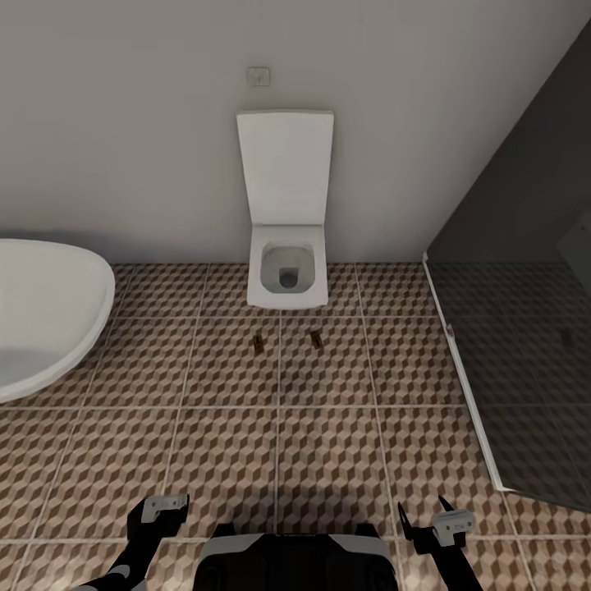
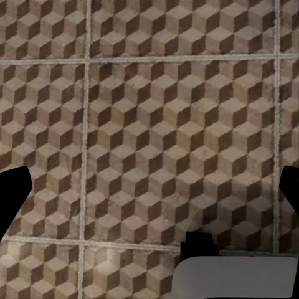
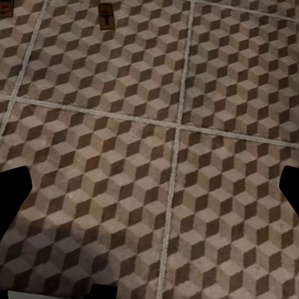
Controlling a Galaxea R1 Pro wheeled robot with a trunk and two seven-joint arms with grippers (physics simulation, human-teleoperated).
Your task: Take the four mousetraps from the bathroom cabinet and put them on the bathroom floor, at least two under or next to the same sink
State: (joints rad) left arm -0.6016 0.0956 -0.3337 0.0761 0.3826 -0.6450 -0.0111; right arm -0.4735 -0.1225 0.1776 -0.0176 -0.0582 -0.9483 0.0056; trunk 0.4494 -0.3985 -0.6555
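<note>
Two mousetraps (image 1: 259, 345) (image 1: 316, 336) lie on the cube-patterned bathroom floor (image 1: 328, 460) just before the toilet (image 1: 287, 275), far ahead of both grippers, left (image 1: 164, 507) and right (image 1: 431, 521), each spread wide and empty.

Two small tan mousetraps lie flat on the cube-patterned bathroom floor (image 1: 328, 460), side by side but apart, just in front of the toilet: the left mousetrap (image 1: 259, 345) and the right mousetrap (image 1: 316, 336), both on far tiles.

Black arms, grey-white wrist blocks, black fingers (image 1: 425, 525), dark rounded trunk.
</note>
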